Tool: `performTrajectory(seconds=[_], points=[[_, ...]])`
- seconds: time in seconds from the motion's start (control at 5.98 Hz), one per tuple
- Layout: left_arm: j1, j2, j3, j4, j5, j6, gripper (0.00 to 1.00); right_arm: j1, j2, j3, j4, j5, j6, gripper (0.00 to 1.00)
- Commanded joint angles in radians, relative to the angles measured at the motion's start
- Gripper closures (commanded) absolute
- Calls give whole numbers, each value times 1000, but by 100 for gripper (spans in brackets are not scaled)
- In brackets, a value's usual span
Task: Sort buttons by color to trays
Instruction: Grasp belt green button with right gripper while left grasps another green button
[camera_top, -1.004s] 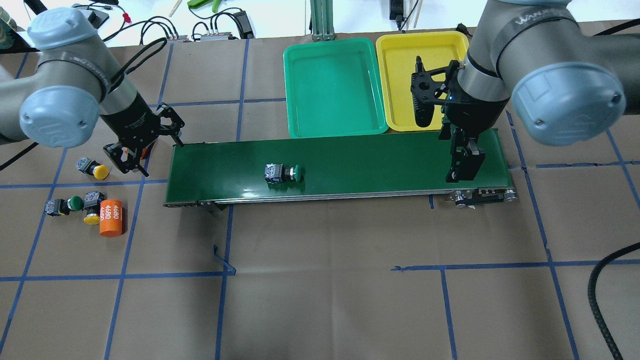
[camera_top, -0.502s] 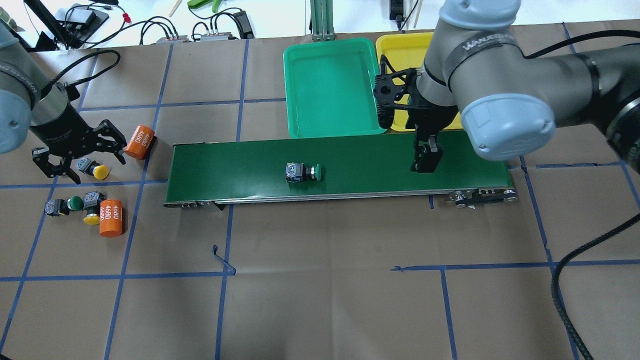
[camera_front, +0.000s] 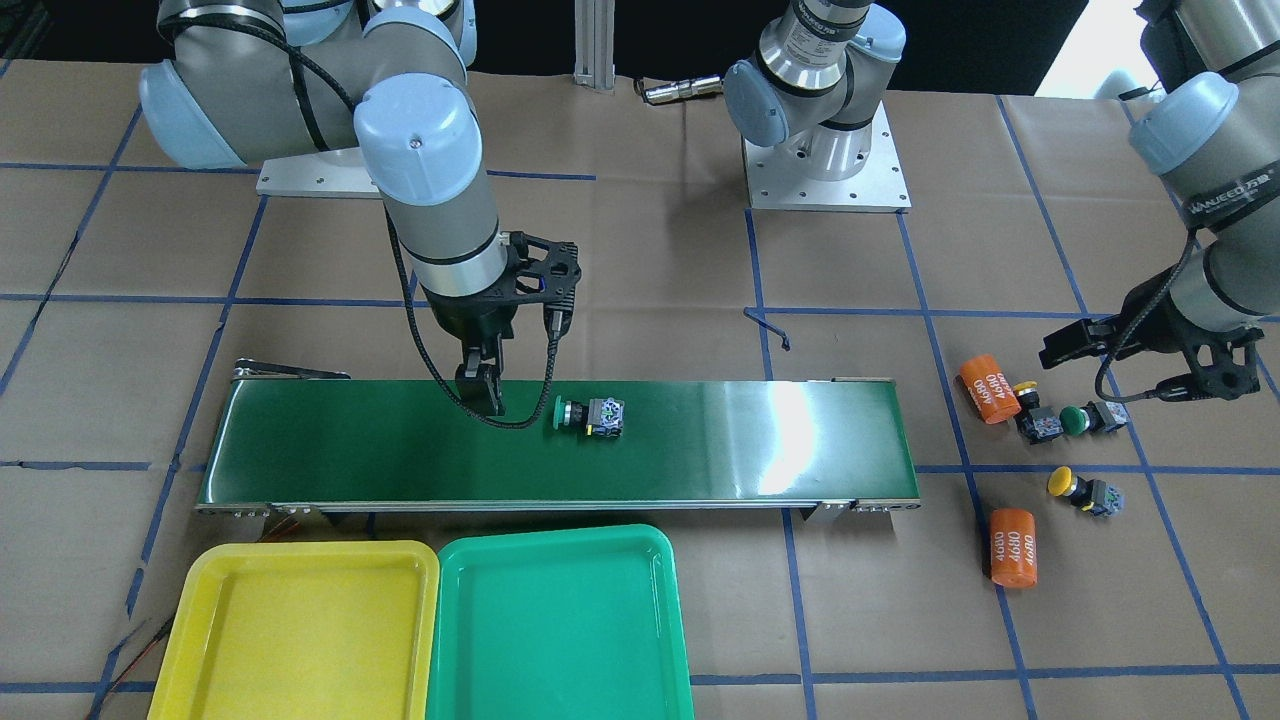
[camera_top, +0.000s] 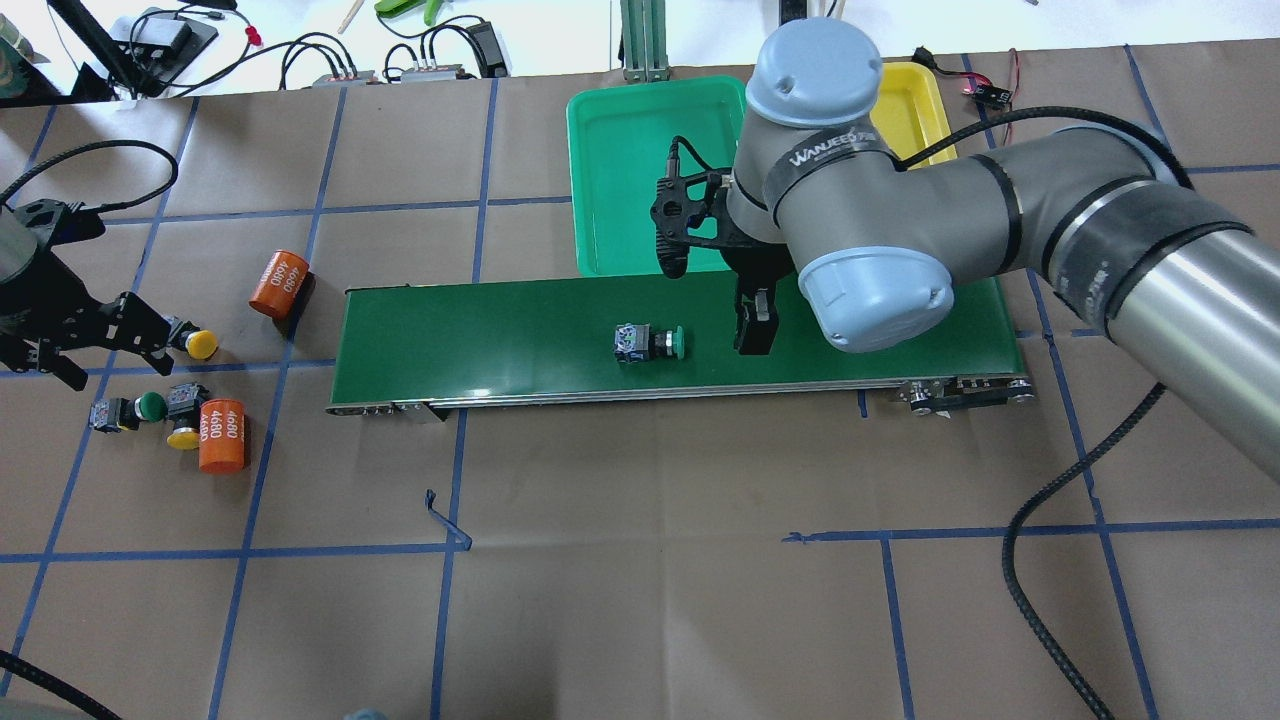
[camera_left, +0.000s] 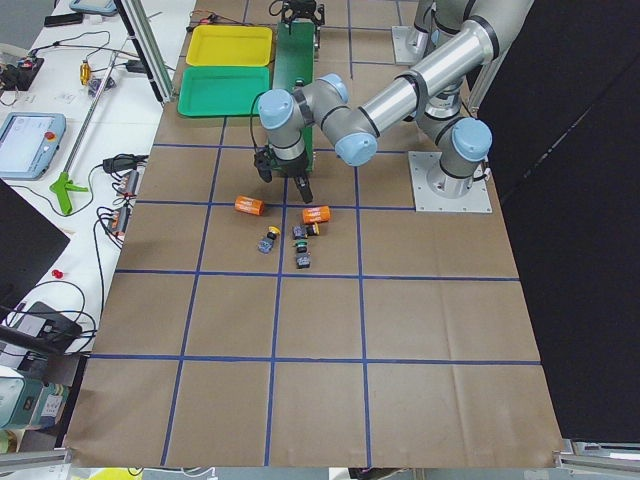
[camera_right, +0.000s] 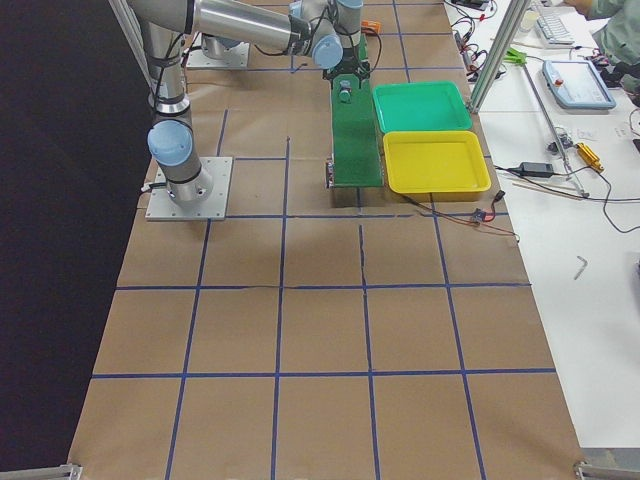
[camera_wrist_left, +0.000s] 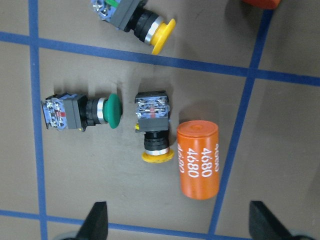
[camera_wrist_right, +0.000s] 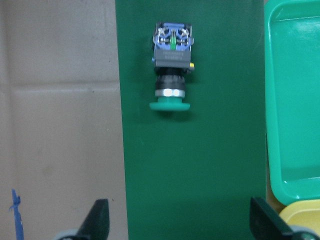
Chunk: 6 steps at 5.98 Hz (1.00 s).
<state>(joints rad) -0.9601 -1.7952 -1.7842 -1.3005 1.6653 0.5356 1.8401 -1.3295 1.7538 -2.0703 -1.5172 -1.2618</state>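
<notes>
I'm looking at a counter covered in brown paper, ruled into squares by blue tape. The conveyor belt lies across it. Along the belt's long edge away from the robot bases, the green tray and yellow tray sit side by side, edges meeting. Past the belt's end farthest from the yellow tray I see one orange cylinder close by, then a yellow button. Farther out, a green button, a second yellow button and another orange cylinder are bunched together.
</notes>
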Motion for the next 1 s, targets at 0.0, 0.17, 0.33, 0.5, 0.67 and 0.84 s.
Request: performTrajectory(seconds=[0.0,0.17,0.33,0.5,0.67,0.84], points=[[93,-64,-4,117,-8,384,1,22,59,6,-45,0,32,0],[119,-99,-11,159,-25,605,1,22,72,38,-48,-3,29,0],[133,-127,-18,228,-50,870,2,21,73,73,-59,-8,18,0],[138,-128,-41,231,-58,1011,3,7,66,90,-97,-11,4,0],[138,-125,-63,254,-56,1178,5,-1,66,90,-103,-14,-4,2],[139,-128,-64,266,-55,1342,5,-28,63,90,-103,-59,-71,17]])
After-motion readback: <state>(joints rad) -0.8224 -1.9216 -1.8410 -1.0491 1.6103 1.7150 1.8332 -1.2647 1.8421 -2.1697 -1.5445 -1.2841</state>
